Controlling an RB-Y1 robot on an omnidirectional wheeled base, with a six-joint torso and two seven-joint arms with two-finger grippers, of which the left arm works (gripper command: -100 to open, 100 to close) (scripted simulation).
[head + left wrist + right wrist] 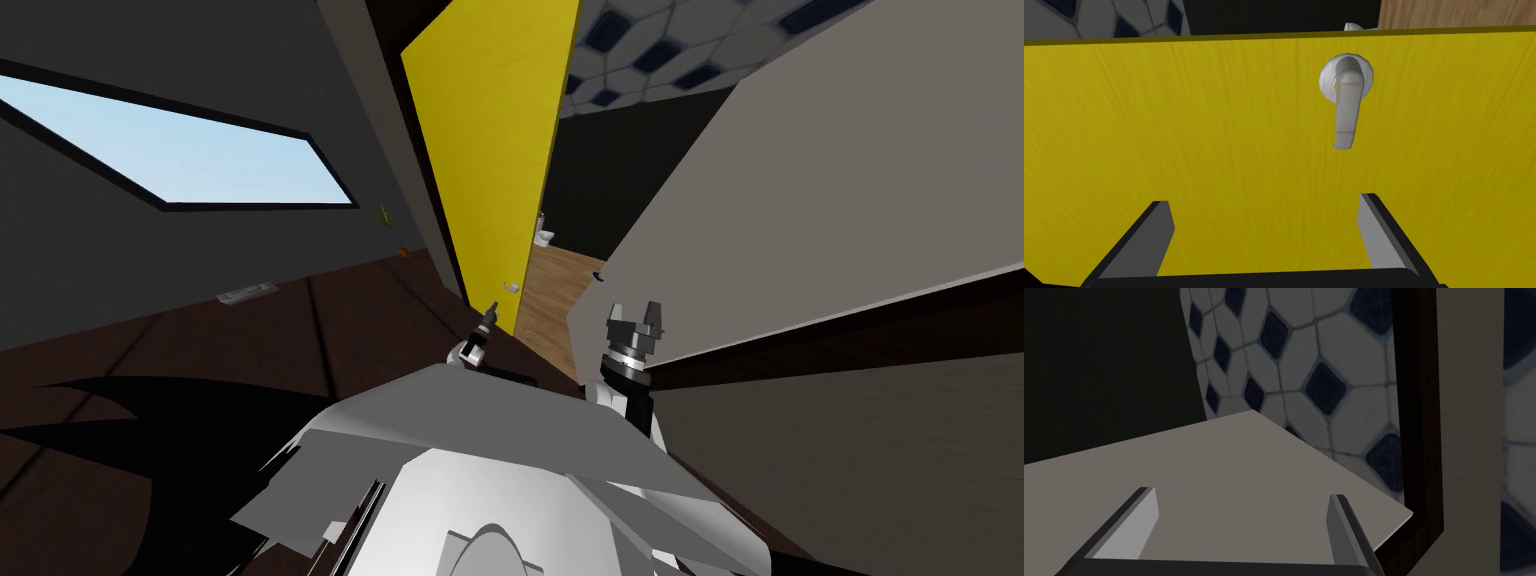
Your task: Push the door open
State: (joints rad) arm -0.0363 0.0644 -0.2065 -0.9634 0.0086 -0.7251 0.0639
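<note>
So the yellow wood-grain door (490, 130) stands ajar straight ahead. The left gripper (1265, 201) is close up to its face with fingers spread wide, near the pale grey lever handle (1346, 107). The right gripper (1241, 493) has its fingers spread too, pointing at a flat grey wall (1224, 453).

- The door (490, 150) stands ajar between a wall with a window (170, 150) on the left and another wall (800, 200) on the right.
- The left gripper (489, 312) is just before the door's face, near its free edge, with the handle (1346, 107) on the door ahead of it.
- The right gripper (636, 318) is before the right wall's end.
- Through the gap, a floor (555, 290) runs back to a toilet (543, 235), with a dark wall (650, 50) behind.
</note>
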